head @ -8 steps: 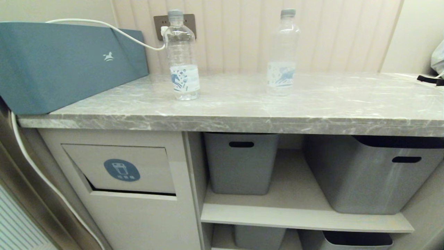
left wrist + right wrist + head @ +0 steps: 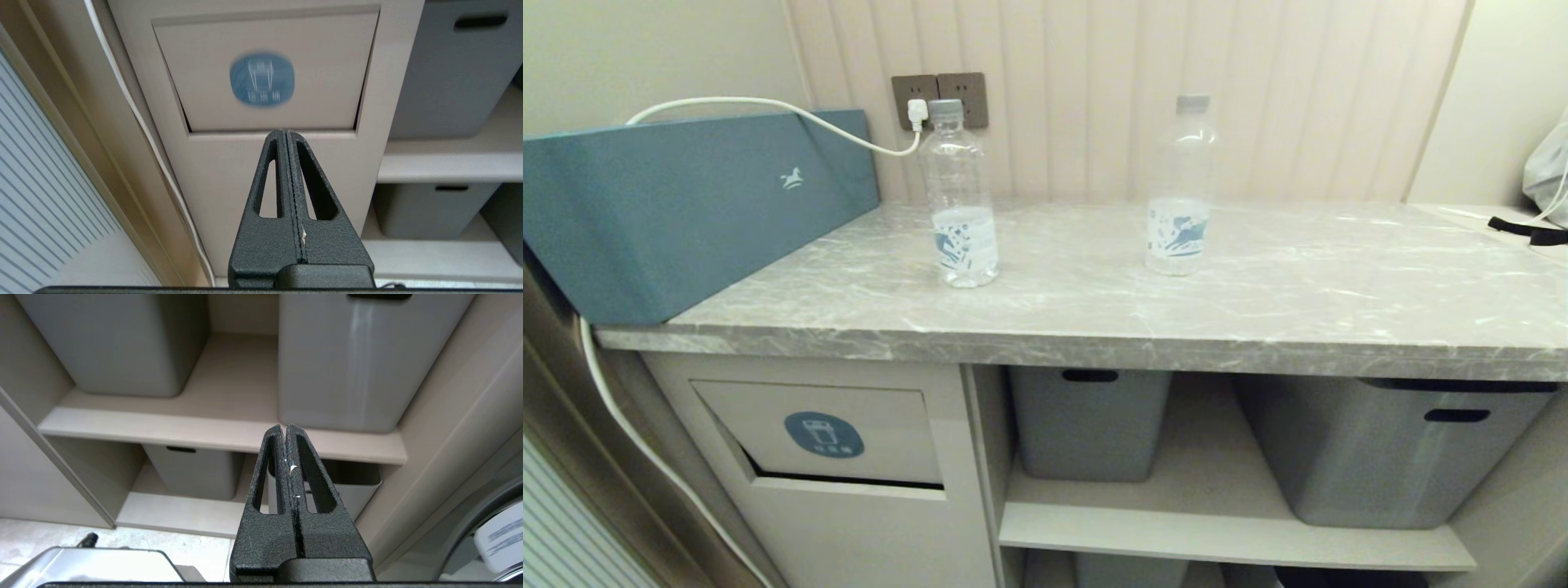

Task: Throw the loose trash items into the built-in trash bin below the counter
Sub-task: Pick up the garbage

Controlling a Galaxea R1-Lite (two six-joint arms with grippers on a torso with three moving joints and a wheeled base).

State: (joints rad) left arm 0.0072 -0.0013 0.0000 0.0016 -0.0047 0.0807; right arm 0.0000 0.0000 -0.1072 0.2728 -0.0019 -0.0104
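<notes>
Down low, the left end effector (image 2: pixel 287 136) sits clenched on nothing, fingertips pressed together well short of the built-in trash bin (image 2: pixel 849 490), level with its flap's lower edge, while the right end effector (image 2: pixel 285 430) is equally clenched and empty before the shelf (image 2: pixel 220 435) carrying grey tubs (image 2: pixel 347 363). Above, past the tabletop (image 2: pixel 1094 347) with its thick front edge, bare marble lies open. Farther back two water bottles (image 2: pixel 960 196) (image 2: pixel 1181 188) stand upright, well apart, clear of the wall.
</notes>
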